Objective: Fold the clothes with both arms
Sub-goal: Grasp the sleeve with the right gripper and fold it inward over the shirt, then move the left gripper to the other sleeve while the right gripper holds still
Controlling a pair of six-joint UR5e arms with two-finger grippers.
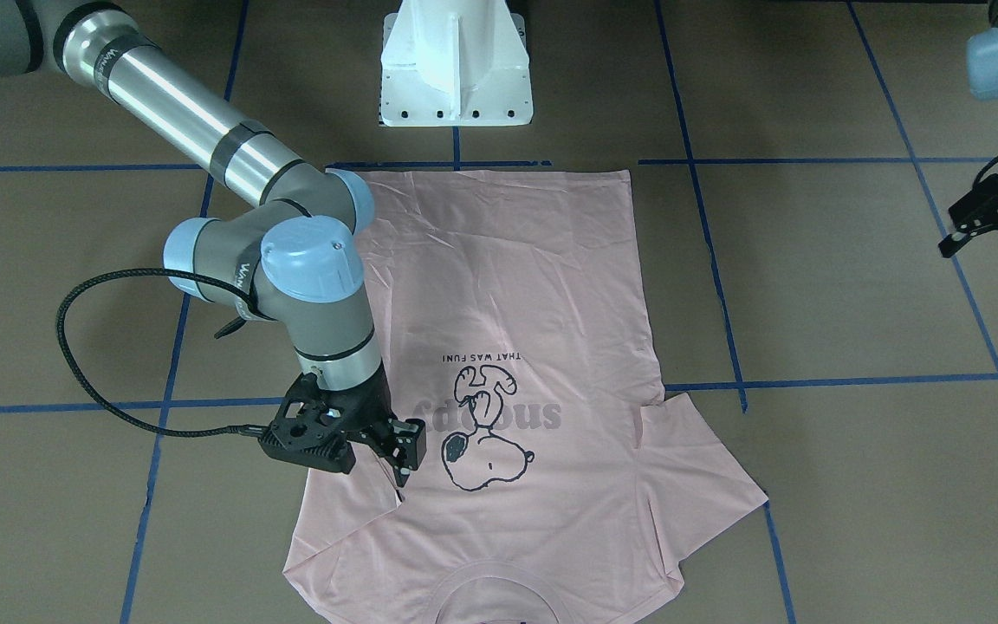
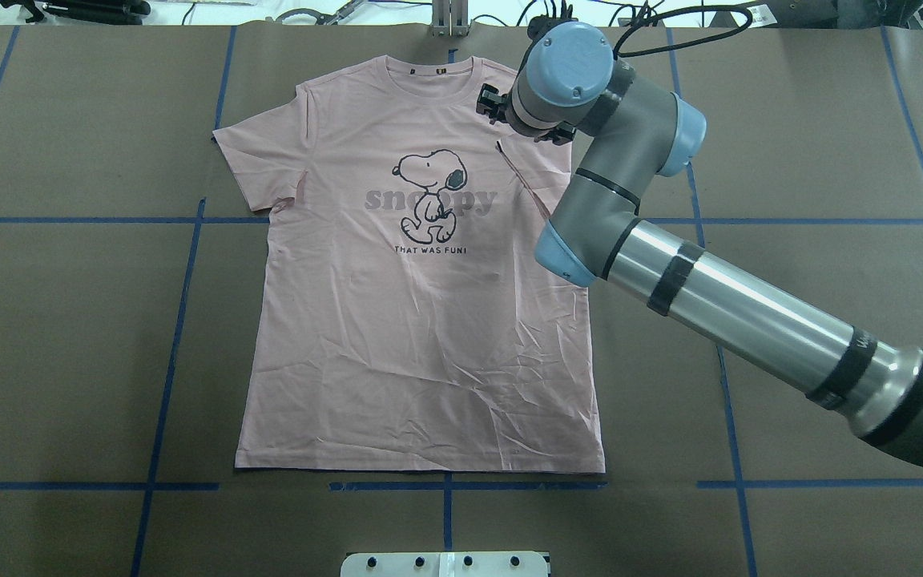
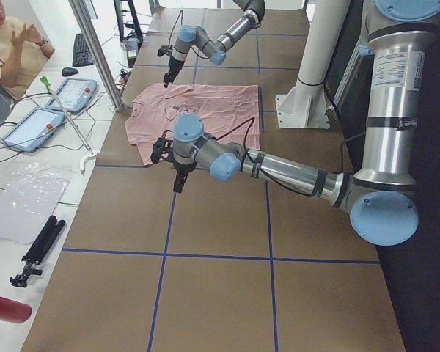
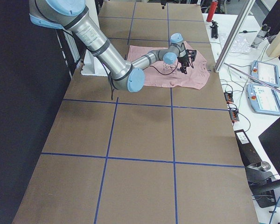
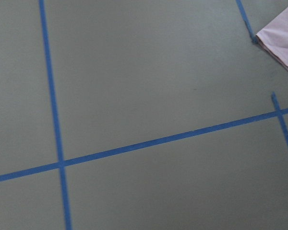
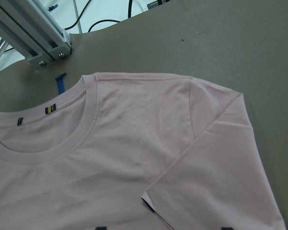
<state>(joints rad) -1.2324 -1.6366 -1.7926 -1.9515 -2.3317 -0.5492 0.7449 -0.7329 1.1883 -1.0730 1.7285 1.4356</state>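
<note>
The pale pink T-shirt (image 2: 413, 320) lies flat on the brown table, print up, collar (image 6: 62, 139) at the far edge. Its sleeve (image 6: 221, 167) on the robot's right is folded inward over the chest. My right gripper (image 1: 395, 455) hovers open just above that shoulder with nothing between its fingers; in the overhead view the right gripper (image 2: 524, 119) is mostly hidden under the wrist. My left gripper (image 1: 997, 221) stands open well off the shirt's other side, over bare table. The left wrist view catches only a corner of the shirt (image 5: 283, 40).
The white pedestal base (image 1: 456, 65) stands at the robot's side of the table, beyond the shirt's hem. Blue tape lines (image 2: 181, 320) grid the surface. An aluminium post (image 6: 33, 38) rises past the collar. A side bench with tablets (image 3: 29, 128) and a seated person lies beyond.
</note>
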